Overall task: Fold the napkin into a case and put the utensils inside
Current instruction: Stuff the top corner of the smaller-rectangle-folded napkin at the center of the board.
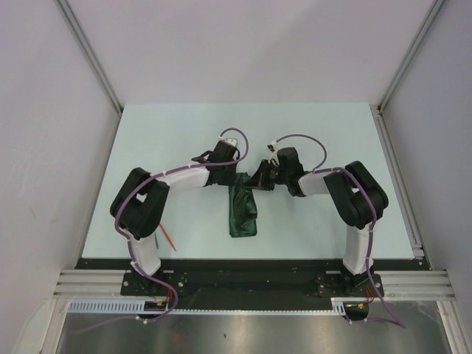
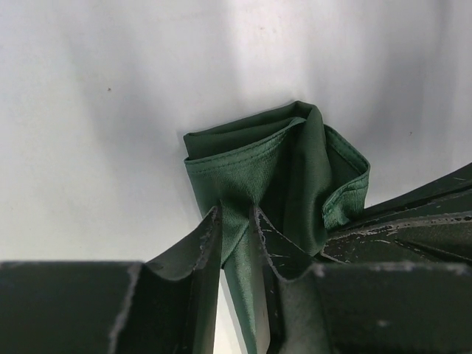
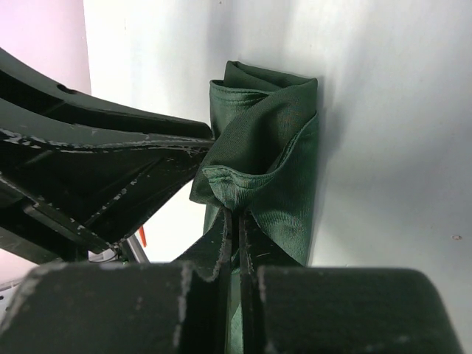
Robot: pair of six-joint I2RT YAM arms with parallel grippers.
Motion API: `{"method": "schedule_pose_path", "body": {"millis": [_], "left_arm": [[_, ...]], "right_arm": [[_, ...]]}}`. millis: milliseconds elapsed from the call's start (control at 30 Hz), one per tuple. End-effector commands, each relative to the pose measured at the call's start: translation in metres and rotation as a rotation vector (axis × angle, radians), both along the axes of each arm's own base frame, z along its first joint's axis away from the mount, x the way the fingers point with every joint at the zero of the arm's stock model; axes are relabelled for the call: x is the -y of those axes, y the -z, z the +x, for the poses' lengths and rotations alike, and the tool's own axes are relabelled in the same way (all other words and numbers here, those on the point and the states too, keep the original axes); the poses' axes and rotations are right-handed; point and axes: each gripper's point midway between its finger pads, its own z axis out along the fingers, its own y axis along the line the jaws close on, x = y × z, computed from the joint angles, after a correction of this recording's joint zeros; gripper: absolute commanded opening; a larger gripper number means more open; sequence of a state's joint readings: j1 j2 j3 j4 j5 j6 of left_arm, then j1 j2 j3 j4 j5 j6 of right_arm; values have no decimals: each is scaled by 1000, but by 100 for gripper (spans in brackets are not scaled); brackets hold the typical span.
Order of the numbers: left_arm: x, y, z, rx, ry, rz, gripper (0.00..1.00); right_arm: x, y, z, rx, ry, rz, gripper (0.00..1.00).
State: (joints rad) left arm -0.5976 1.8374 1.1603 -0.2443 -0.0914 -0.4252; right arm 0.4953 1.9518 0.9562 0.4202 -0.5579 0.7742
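The dark green napkin (image 1: 243,210) lies mid-table, folded into a narrow, long strip running towards the near edge. Its far end is lifted and bunched between both grippers. My left gripper (image 1: 236,179) is slightly open at one fold of that end; in the left wrist view its jaws (image 2: 236,214) stand a little apart over the cloth (image 2: 251,162). My right gripper (image 1: 259,179) is shut on the hemmed edge beside it; the right wrist view shows its jaws (image 3: 236,215) closed on the napkin (image 3: 276,133). The orange-red utensil (image 1: 168,237) lies near the left arm's base. I cannot make out the teal utensil.
The two grippers stand close together, their fingers almost touching. The right gripper's finger (image 2: 413,221) crosses the left wrist view, and the left gripper's finger (image 3: 110,158) crosses the right wrist view. The table (image 1: 317,140) has white walls on three sides.
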Motion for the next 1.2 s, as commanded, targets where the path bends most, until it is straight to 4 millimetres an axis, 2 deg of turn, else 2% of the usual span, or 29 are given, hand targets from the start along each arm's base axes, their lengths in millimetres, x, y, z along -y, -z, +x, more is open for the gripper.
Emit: {"method": "schedule_pose_path", "body": {"millis": [0,400,533,633,800,933,1067,1167], "left_arm": [[14,-12,9,29,26,-39,26],[17,-3,3,5,33,-27,30],[16,0,5,1,21,-12,20],[15,-7,6,14,10,-22,11],[11,-24,11,50,-8,-43,8],[10,-33,8,55,-14,-81,0],[11,-51,9,96,-23,-121,0],[11,-53,10,92,-25,-122,0]], "right_arm": [[-6,-28,10,68,-7,49,0],[-8,-24,9,59,-10,48,0],[-8,-25,9,57,-8,43,0],[-9,-23,8,47,-9,27,0],[-9,-22,8,53,-17,-10,0],[-12,-18,5,38,-28,-29,0],[-15,-18,4,34,-37,-33,0],[-15,-17,5,29,-35,-38,0]]}}
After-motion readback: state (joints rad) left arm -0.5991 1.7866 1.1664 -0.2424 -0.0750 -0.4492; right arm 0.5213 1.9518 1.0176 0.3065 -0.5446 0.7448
